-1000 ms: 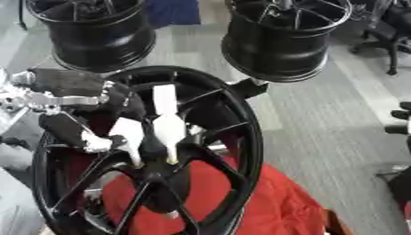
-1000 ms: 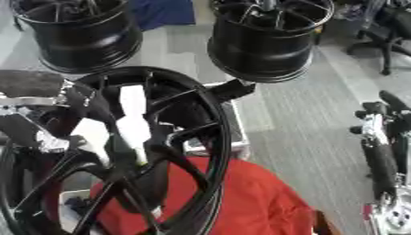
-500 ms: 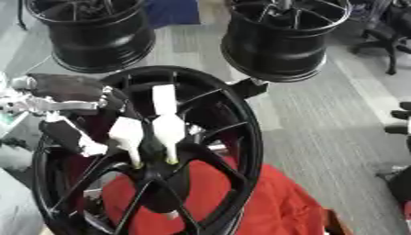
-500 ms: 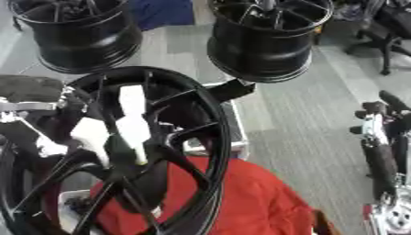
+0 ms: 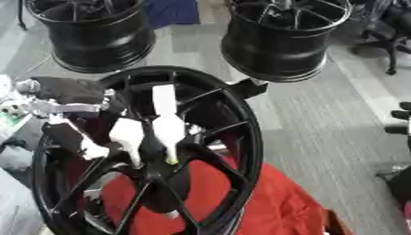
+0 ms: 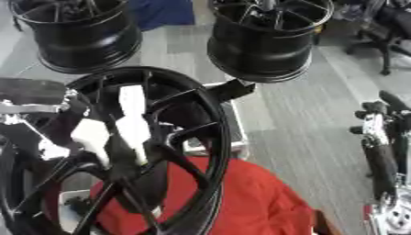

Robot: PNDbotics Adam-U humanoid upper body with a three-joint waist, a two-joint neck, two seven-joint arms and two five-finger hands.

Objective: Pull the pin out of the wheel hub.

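Note:
A large black spoked wheel hub (image 5: 241,133) stands tilted in the foreground. My left hand (image 5: 72,92), black and silver (image 5: 169,131), reaches in from the left over the spokes. Its fingers and thumb converge on the hub's centre, beside a small white pin with a yellowish tip (image 5: 171,160); most of the pin is in view. My right hand (image 6: 389,103) rests open at the right edge, fingers up, well clear of the hub.
Two black wheel rims (image 5: 88,32) (image 5: 281,32) are behind the hub. A red cloth (image 5: 257,202) lies under the hub's lower part, with a pale box (image 6: 233,133) behind it. An office chair (image 5: 393,27) is at the far right.

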